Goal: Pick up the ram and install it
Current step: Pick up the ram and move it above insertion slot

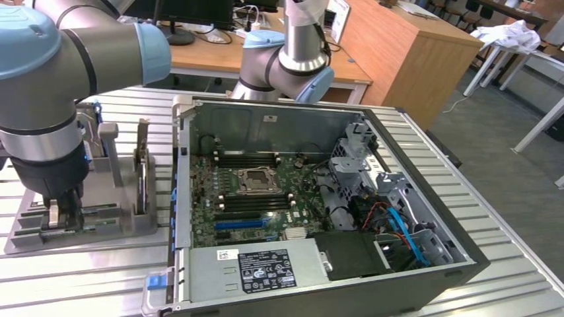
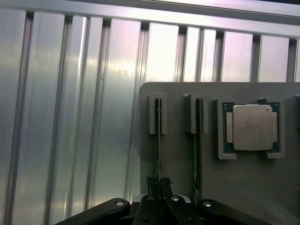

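Observation:
The ram (image 2: 158,136) stands on edge in a slot of the grey holder (image 2: 178,159), seen as a thin dark strip. My gripper (image 2: 159,182) sits right over it, and its fingers are shut on the ram's upper edge. A second stick (image 2: 197,140) stands in the neighbouring slot, untouched. In the exterior view my gripper (image 1: 62,214) reaches down into the holder (image 1: 110,228) at the exterior view's left, beside the open computer case (image 1: 185,198).
A square silver CPU (image 2: 252,127) lies in a pocket of the holder beside the sticks. Upright plates (image 1: 141,168) stand in the holder. The motherboard's dark memory slots (image 1: 251,158) lie inside the case. Another arm (image 1: 286,56) rises behind the case. The table is ribbed aluminium (image 1: 493,218).

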### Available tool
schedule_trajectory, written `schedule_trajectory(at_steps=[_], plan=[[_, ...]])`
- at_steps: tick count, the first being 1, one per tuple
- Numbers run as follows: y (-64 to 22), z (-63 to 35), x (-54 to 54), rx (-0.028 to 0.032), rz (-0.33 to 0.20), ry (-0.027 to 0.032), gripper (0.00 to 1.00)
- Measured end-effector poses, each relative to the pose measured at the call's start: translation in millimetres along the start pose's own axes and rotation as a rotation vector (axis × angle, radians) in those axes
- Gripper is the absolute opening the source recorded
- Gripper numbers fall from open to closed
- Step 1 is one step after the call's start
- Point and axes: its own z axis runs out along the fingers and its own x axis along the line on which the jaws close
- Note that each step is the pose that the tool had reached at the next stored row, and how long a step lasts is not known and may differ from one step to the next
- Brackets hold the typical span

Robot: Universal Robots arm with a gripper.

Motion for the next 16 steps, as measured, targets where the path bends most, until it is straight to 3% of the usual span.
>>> schedule_trajectory(at_steps=[16], plan=[[0.3,-7.2,-0.2,0.0,0.0,-0.0001,0.12]])
